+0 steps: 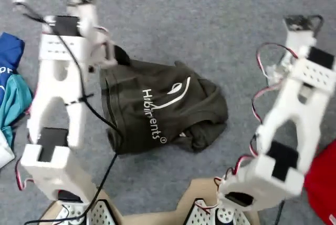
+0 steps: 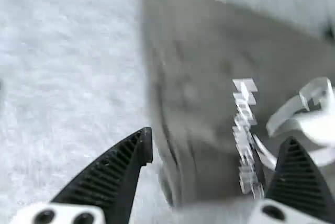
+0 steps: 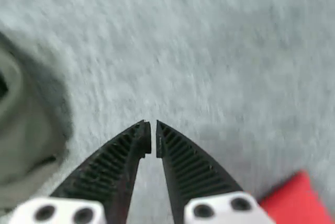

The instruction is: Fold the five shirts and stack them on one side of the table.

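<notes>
The dark olive shirt [image 1: 163, 106] lies in the middle of the grey table [image 1: 210, 20], a half-folded bundle with a white print on its upper face. It is soft, light cloth with no stiffness, so it will likely sag and trail from wherever it is lifted, and a pinch through a single layer may drag the upper fold off the ones beneath. The felt-like tabletop probably grips the fabric a little and will not let it slide freely. The best hold looks like the neat, straight folded edge at the bundle's left side in the high view, near its upper-left corner, where the layers sit together. The left gripper [image 2: 218, 136] hangs at that corner, its fingers wide apart and straddling the edge with nothing clamped between them. The bundle is longer across the frame than up and down, so its long axis runs left to right. The line of print crosses that axis, running from upper to lower frame with a slight slant. The right end is rumpled, with bunched cloth at the lower right. I cannot tell which end carries the collar. The right gripper [image 3: 153, 127] sits over bare table at the upper right, fingers almost together and holding nothing. Blue and teal shirts [image 1: 10, 78] lie at the left edge and a red shirt [image 1: 323, 183] at the lower right.
</notes>
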Tool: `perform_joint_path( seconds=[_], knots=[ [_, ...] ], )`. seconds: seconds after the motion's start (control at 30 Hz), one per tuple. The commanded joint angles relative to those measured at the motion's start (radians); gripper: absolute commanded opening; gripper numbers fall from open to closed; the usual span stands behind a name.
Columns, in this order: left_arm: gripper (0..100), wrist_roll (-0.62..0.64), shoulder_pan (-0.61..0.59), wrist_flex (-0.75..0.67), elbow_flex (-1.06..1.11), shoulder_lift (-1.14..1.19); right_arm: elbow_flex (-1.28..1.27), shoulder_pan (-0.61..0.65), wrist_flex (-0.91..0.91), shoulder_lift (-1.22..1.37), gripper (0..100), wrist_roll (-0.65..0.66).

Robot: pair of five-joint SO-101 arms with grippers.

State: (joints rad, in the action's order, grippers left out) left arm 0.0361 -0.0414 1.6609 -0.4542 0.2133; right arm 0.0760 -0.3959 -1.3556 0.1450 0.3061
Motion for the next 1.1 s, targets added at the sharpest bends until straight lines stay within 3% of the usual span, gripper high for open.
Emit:
perform_joint_path(
  seconds=[0.0,0.3,0.63,0.83,1.07],
  knots=[
    [37,0.009,-0.048,-0.118,-0.052,0.077,0.237,0.099,0.014,0.162,3.5,0.0],
    [37,0.112,-0.052,-0.253,-0.216,0.401,0.816,0.219,-0.044,0.633,3.4,-0.075],
    [21,0.106,-0.051,-0.252,-0.511,0.699,1.379,0.255,-0.222,0.957,3.4,-0.123],
    [18,0.106,-0.052,-0.25,-0.632,0.789,1.558,0.26,-0.255,1.058,3.4,-0.13],
    [17,0.106,-0.051,-0.25,-0.649,0.829,1.58,0.26,-0.255,1.072,3.4,-0.141]
  ],
)
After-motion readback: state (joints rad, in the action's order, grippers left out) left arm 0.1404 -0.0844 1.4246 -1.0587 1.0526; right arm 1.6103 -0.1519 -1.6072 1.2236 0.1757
